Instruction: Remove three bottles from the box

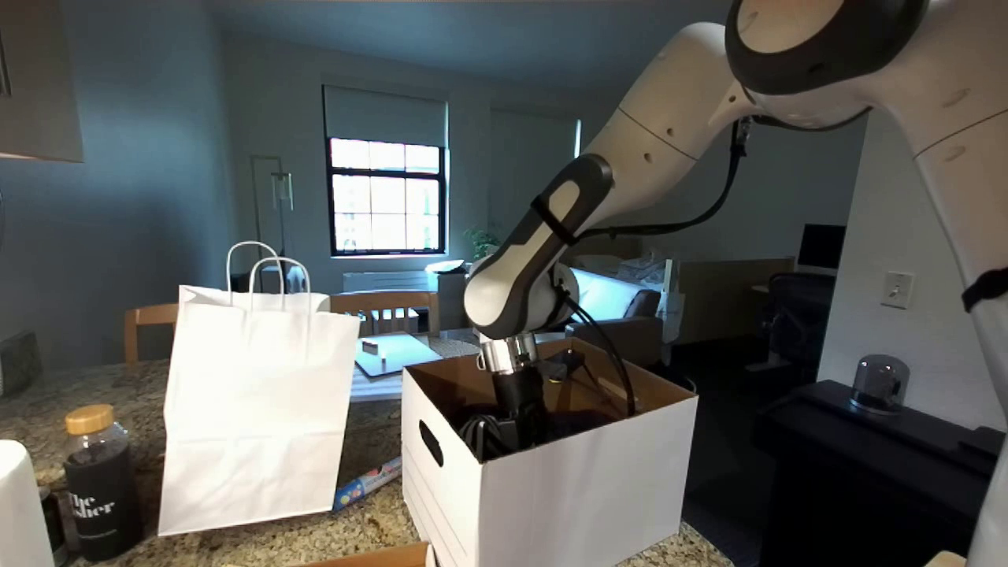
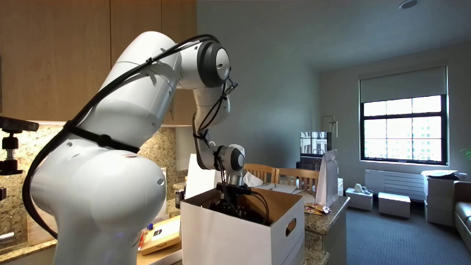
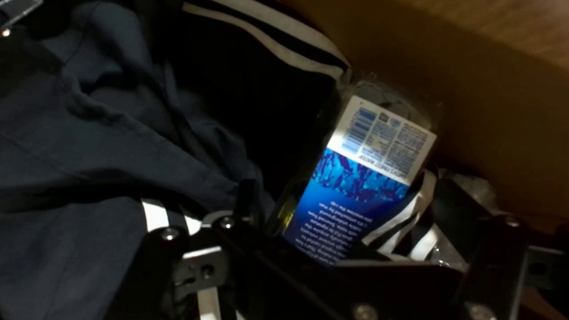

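down inside the box (image 1: 583, 492), white outside and brown within, which stands by the edge of the counter (image 1: 350, 529), i can see a bottle (image 3: 360, 186) lying aslant, one end close to a brown wall. that end is clear and greyish. next to it the label turns white, with a blue barcode and small blocks of print; then comes a mottled band of bright blue and purple, then plain deep blue with white lines of text, upside down in the wrist view. what lies past that is hidden behind the gripper (image 3: 349, 189). its jaws stand wide apart, one to each side of the bottle in that view; whether either touches it i cannot tell. dark cloth (image 3: 111, 149), white-striped in places, lies bunched beside the bottle. in both exterior views the arm (image 1: 646, 150) reaches down past the rim of the box. on the counter, apart from the box, stands a white bag (image 1: 256, 409) with two loop handles.
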You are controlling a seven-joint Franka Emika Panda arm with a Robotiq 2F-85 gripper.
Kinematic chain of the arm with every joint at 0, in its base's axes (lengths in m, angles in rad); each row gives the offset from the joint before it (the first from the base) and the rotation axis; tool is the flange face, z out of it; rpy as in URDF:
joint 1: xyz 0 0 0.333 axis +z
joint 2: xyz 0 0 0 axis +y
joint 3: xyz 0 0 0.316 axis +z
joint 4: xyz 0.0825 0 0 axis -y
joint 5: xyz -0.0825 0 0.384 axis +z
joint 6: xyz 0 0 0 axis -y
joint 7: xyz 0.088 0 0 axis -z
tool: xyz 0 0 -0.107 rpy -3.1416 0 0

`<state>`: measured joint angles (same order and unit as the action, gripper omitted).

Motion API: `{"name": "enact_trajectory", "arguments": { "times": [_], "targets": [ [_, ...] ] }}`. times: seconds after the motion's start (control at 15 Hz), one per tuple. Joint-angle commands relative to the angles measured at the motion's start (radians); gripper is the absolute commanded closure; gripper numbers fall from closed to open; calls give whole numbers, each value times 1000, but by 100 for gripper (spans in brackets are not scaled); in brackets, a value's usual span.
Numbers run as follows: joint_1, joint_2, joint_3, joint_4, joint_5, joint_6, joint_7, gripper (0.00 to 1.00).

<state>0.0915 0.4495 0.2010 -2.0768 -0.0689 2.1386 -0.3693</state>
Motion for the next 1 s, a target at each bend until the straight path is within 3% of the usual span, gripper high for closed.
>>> {"name": "enact_trajectory", "arguments": {
  "times": [0.0,0.93],
  "targets": [
    [-12,52,-3,26,20,28,-37,0],
    [-51,153,-8,69,56,64,-33,0]
  ]
}}
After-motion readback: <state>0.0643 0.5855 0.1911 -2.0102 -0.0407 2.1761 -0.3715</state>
